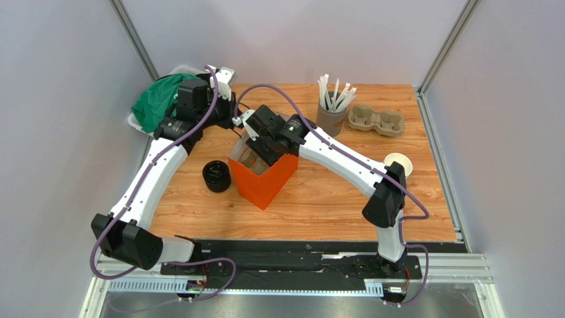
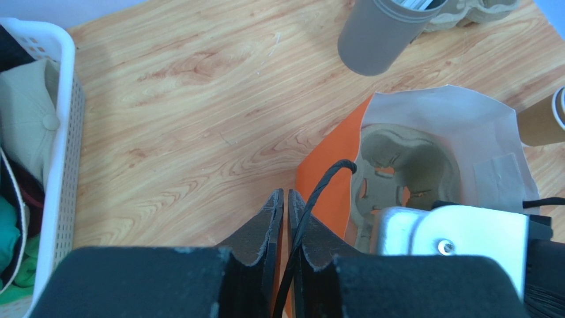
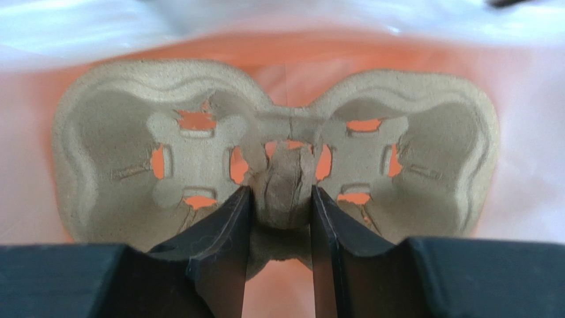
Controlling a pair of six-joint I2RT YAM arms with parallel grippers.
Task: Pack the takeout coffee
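A white basket (image 2: 64, 99) of clothing sits at the upper left of the frame. Beside it the left jaws are nearly together, clamped on the black cord handle of the orange bag (image 1: 268, 185), which stands open at centre. A stack of round black lids stands on the tabletop (image 1: 318, 205) just left of the bag, not touching it. Inside the bag, the right jaws are clamped on the centre post of a pulp cup carrier (image 3: 282, 132). Further right, a grey cup of straws (image 1: 329, 119) and a second carrier (image 1: 376, 121) stand toward the upper right. A stack of tan cups, white inside and lidless, stands at the right edge of the tabletop by the right arm's elbow, well apart from the lids. Each cup is probably light and thin-walled, easily crushed, so a gentle hold around its middle seems best. Each lid looks stiff but slick and is likely best pinched at its rim.
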